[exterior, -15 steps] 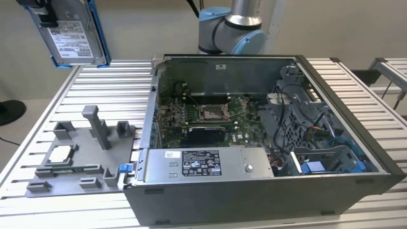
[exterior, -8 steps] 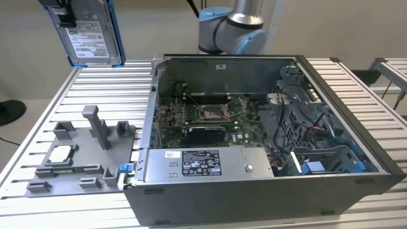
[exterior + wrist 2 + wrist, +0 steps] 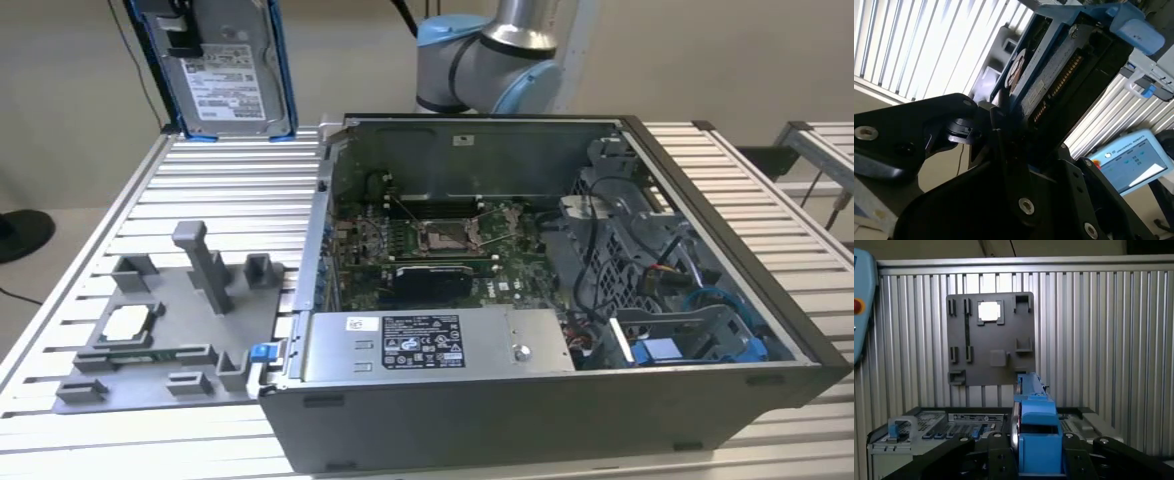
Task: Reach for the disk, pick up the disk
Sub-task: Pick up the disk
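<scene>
Gripper (image 3: 1037,440): clenched on the disk (image 3: 230,72), with black fingers (image 3: 998,454) against its two flat sides in the first wrist view.
Disk: hung upright in the air at the exterior view's upper left, well above the slatted table (image 3: 147,190); showed its white label to the exterior view, framed by a blue bracket (image 3: 279,60).
Disk edge: turned a row of connector contacts (image 3: 1066,75) toward the second wrist view.
Computer case (image 3: 747,300): lay open on the table, to the exterior view's right of the disk, with the motherboard (image 3: 441,240) exposed.
Fixture plate (image 3: 167,330): sat grey on the table just beside the case, below the disk; carried a small white-silver chip (image 3: 130,322).
Arm (image 3: 494,50): stood behind the case.
Teach pendant (image 3: 1134,160): sat with its screen lit in the second wrist view.
</scene>
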`<state>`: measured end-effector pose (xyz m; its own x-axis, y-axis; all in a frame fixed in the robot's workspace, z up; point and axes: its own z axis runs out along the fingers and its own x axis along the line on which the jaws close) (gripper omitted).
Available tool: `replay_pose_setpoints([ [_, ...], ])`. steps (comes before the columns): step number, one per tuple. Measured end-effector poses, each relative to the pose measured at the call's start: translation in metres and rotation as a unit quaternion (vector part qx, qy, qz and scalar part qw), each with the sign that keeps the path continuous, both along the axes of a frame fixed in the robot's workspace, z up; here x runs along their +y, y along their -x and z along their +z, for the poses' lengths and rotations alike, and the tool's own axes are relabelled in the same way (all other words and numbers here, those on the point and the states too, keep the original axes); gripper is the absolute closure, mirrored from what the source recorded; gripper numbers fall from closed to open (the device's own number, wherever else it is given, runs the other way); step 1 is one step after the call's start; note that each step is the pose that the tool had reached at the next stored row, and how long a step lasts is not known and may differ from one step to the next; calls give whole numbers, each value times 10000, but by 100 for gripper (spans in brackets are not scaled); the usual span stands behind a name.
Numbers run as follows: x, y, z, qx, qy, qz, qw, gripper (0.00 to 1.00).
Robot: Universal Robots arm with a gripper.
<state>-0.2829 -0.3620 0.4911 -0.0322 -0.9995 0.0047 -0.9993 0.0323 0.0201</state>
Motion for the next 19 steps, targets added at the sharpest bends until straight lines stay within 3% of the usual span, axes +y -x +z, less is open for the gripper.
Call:
replay_pose_setpoints([
  [19, -20, -865, 0, 85, 0, 0, 10000, 100],
])
